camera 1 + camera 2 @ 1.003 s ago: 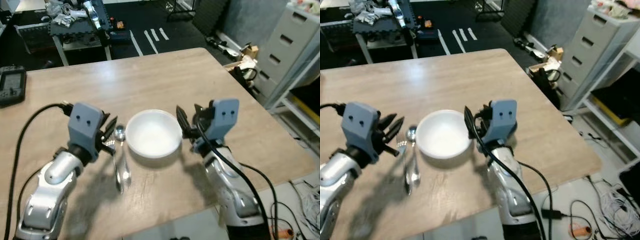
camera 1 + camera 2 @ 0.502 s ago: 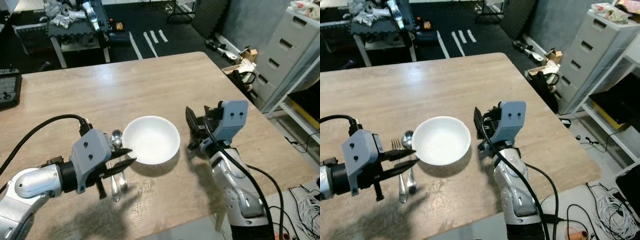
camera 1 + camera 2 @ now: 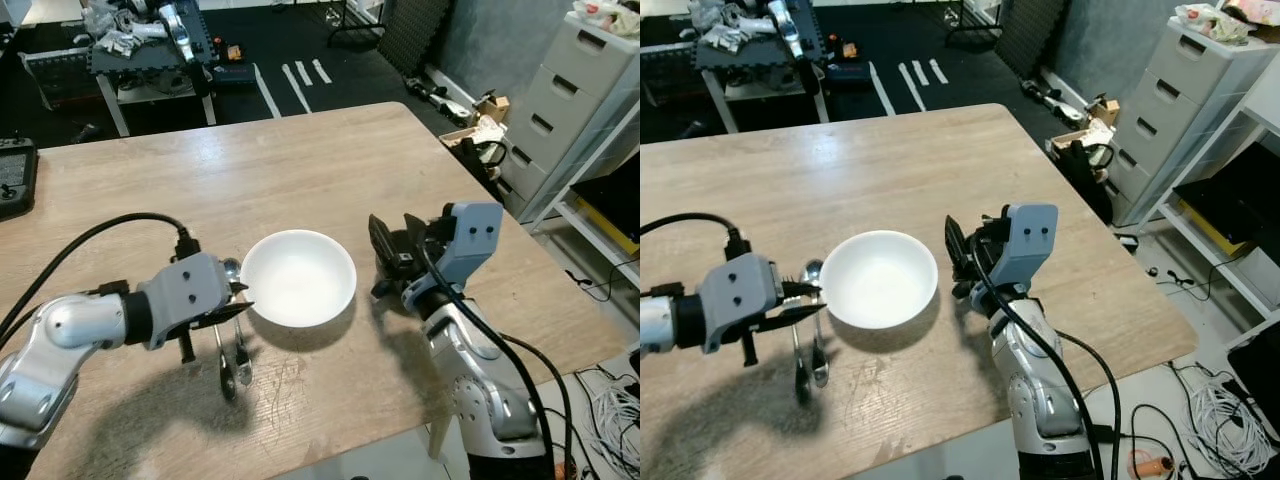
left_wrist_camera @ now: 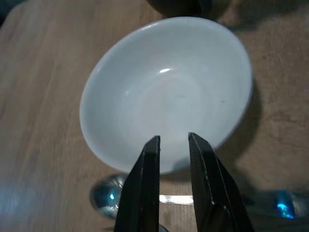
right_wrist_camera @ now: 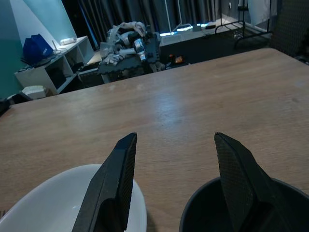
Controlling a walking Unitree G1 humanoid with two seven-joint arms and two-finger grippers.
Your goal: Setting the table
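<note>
A white bowl [image 3: 298, 277] sits empty near the middle of the wooden table [image 3: 300, 170]. A spoon [image 3: 241, 352] and a fork [image 3: 222, 362] lie side by side just left of it. My left gripper [image 3: 241, 299] hovers low over the cutlery. It points at the bowl's left rim and is open by a narrow gap, holding nothing. In the left wrist view the fingers [image 4: 151, 159] reach to the bowl's near rim [image 4: 120, 164]. My right gripper [image 3: 386, 256] stands wide open just right of the bowl, clear of it, with its fingers [image 5: 118, 174] empty.
A black handheld device [image 3: 12, 180] lies at the table's far left edge. Beyond the table stands a cluttered cart [image 3: 150, 45]. Grey drawers [image 3: 585, 95] stand to the right, with cables [image 3: 1230, 410] on the floor. The table's front edge is close to my arms.
My left gripper has swung down from beside the cutlery to lie level over it, pointing at the bowl, and its fingers have drawn closer together. The right gripper has barely moved.
</note>
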